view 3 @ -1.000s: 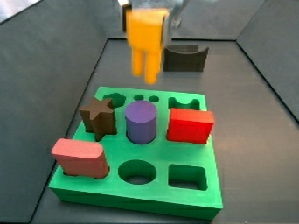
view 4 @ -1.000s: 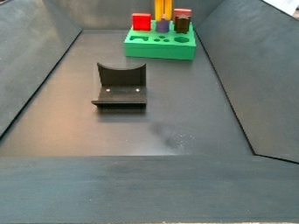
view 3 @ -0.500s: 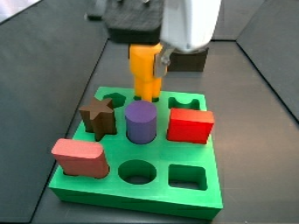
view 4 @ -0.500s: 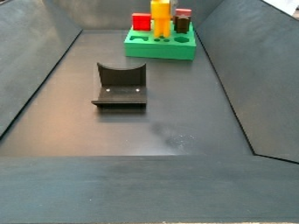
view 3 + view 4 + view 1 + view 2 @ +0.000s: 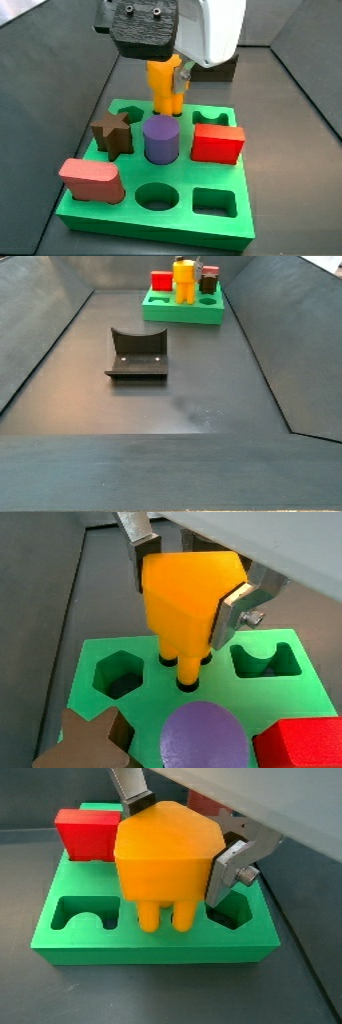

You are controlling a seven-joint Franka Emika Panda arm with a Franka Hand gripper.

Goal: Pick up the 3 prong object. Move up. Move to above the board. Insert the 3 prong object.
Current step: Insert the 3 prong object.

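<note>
My gripper (image 5: 187,594) is shut on the orange-yellow 3 prong object (image 5: 185,602), its silver fingers (image 5: 238,607) pressed on two opposite sides. It shows the same way in a wrist view (image 5: 160,863). The prongs hang just above the small round holes at the far edge of the green board (image 5: 301,697). In a side view the gripper (image 5: 166,72) holds the piece (image 5: 164,88) upright over the board's (image 5: 120,215) back row. In a side view the piece (image 5: 185,282) hangs over the board (image 5: 183,311) far off.
On the board stand a purple cylinder (image 5: 162,139), a red cube (image 5: 218,142), a brown star piece (image 5: 112,132) and a pink block (image 5: 91,180). A dark grey U-shaped block (image 5: 214,68) lies behind the board. The fixture (image 5: 138,353) stands mid-floor. Grey walls surround the bin.
The gripper has come down with the 3 prong object; its prongs went from well above the board to just above the small holes at the back row.
</note>
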